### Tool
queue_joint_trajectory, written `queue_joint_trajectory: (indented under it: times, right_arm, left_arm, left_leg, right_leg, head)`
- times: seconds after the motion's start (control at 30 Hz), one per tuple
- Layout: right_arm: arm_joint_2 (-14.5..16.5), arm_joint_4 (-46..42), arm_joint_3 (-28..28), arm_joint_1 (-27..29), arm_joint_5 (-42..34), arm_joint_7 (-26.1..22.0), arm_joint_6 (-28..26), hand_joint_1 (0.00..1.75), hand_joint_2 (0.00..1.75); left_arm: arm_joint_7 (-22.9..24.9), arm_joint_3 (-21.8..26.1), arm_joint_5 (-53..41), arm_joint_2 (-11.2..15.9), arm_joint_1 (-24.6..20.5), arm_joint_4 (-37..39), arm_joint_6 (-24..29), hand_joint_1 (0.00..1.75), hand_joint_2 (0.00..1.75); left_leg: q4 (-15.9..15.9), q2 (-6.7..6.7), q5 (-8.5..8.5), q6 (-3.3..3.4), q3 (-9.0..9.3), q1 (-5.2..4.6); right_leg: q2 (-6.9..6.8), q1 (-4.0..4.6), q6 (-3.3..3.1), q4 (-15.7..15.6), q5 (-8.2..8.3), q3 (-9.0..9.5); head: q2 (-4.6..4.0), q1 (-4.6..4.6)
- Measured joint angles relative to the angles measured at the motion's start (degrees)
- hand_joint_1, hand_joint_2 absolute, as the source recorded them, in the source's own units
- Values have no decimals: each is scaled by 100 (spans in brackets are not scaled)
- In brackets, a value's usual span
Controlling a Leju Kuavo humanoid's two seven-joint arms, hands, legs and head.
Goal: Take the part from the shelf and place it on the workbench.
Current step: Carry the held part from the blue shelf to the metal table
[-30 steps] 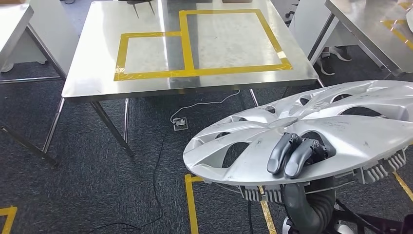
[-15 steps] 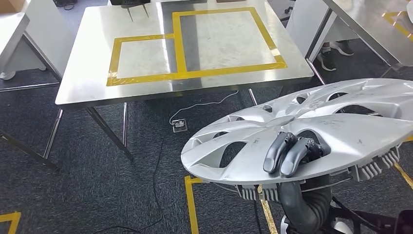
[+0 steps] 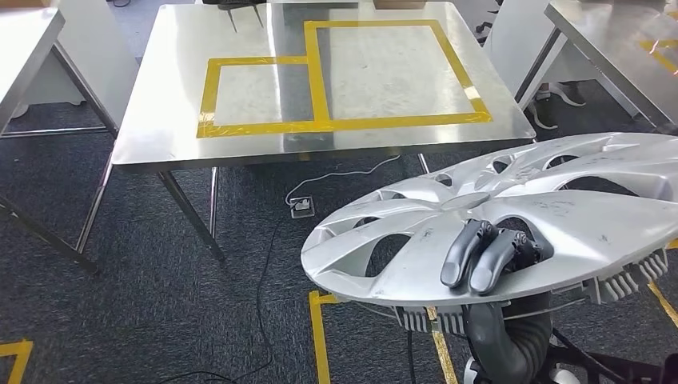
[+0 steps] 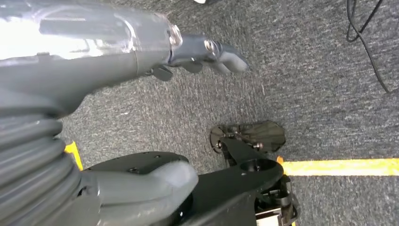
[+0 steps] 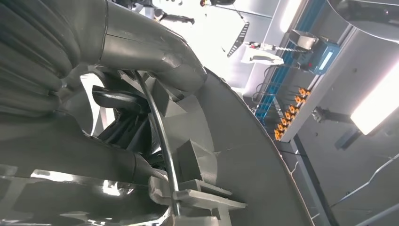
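A large silver wheel cover (image 3: 560,216) lies nearly flat at the lower right of the head view, held over the carpet. My right hand (image 3: 484,256) grips its near rim, dark fingers curled over the top and thumb beneath. The right wrist view looks along the cover's ribbed underside (image 5: 244,155) with its wire ring. The steel workbench (image 3: 160,120), marked with two yellow tape rectangles, stands ahead and to the left, apart from the cover. My left hand (image 4: 207,52) hangs over the carpet with fingers stretched out, holding nothing.
More steel tables stand at the far left (image 3: 24,32) and far right (image 3: 608,40). A floor socket (image 3: 301,206) with cables lies under the workbench's front edge. Yellow floor tape (image 3: 320,336) runs below the cover. A person's shoes (image 3: 568,92) show beside the right table.
The whole picture has shifted, so the camera moved: the workbench now sits a little further right in the frame. The wheel cover stays in my right hand's grip.
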Motion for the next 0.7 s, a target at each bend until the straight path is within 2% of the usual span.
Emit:
queue_joint_trajectory:
  times: [0.03,0.1,0.13,0.17,0.27,0.33,0.4,0.47,0.5,0.53,0.57,0.6,0.63,0.67,0.7]
  right_arm:
    - [0,1,0,2,-1,0,1,175,175]
    - [1,0,-2,3,-1,-1,3,175,175]
    - [1,-1,-2,1,-1,-2,4,175,175]
    - [1,-2,-2,-1,-1,-4,6,175,175]
    - [0,-3,-2,1,-1,-12,8,175,175]
    - [2,-5,-1,3,-1,-16,10,175,175]
    - [3,-10,1,1,-1,-19,12,175,175]
    - [2,-11,3,4,-1,-20,13,175,175]
    - [2,-11,4,7,-1,-20,13,175,175]
    - [2,-10,4,8,-1,-20,13,175,175]
    - [2,-10,4,8,-1,-20,13,175,175]
    - [2,-10,4,8,-1,-20,13,175,175]
    - [2,-10,4,8,-1,-20,13,175,175]
    - [2,-11,4,7,-1,-20,13,175,175]
    - [2,-13,4,6,-1,-20,13,175,175]
  left_arm:
    - [1,0,0,1,0,0,0,0,175]
    - [1,0,0,-2,-2,0,0,0,175]
    - [1,0,0,-5,-5,0,0,0,175]
    - [2,0,0,-9,-8,0,0,0,175]
    - [7,0,0,-12,-11,0,0,0,175]
    - [8,0,0,-5,-13,0,1,0,175]
    - [9,0,0,2,-13,-1,1,0,175]
    - [13,0,0,2,-7,-1,0,0,175]
    - [16,0,0,2,-3,0,0,0,175]
    - [19,0,0,2,0,0,0,0,175]
    - [20,0,0,3,1,0,0,0,175]
    - [21,0,0,4,0,0,1,0,175]
    - [21,0,0,5,-3,0,1,0,175]
    - [21,0,0,5,-6,0,1,0,175]
    - [21,0,0,6,-6,0,1,0,175]
  left_leg:
    - [0,-4,-10,4,15,-13]
    - [-2,-16,-36,1,59,-34]
    - [0,-23,-50,-11,71,-49]
    - [-1,-25,-57,-31,72,-56]
    - [-26,-17,-54,-120,73,-53]
    - [30,-10,-124,-181,70,-51]
    - [482,-13,-393,-234,-141,-43]
    - [1197,-20,-684,-275,-526,-23]
    - [1409,-22,-709,-287,-662,-13]
    - [1414,-21,-619,-294,-697,-7]
    - [1199,-19,-433,-293,-618,-5]
    - [822,-14,-202,-283,-450,-4]
    - [449,-10,-41,-264,-267,-10]
    - [164,-8,57,-232,-126,-15]
    - [6,-8,83,-194,-44,-24]
  right_leg:
    - [0,3,-23,-90,141,8]
    - [2,26,-110,-787,592,284]
    - [0,45,-160,-1153,752,445]
    - [0,65,-198,-1408,830,559]
    - [6,98,-251,-1590,824,635]
    - [-2,70,-287,-1692,861,700]
    - [-20,44,-313,-1775,891,767]
    - [-27,48,-326,-1779,880,780]
    - [-27,49,-327,-1771,869,783]
    - [-24,49,-324,-1763,855,789]
    - [-20,47,-313,-1752,838,801]
    - [-16,45,-296,-1737,813,818]
    - [-10,55,-269,-1714,783,830]
    - [-4,63,-240,-1695,756,838]
    - [0,69,-212,-1682,736,842]
  head:
    - [0,26]
    - [0,69]
    - [0,77]
    - [0,82]
    - [0,86]
    - [0,71]
    - [0,-1]
    - [0,-88]
    - [0,-116]
    - [0,-138]
    - [0,-154]
    - [0,-171]
    - [0,-193]
    - [0,-205]
    - [0,-209]
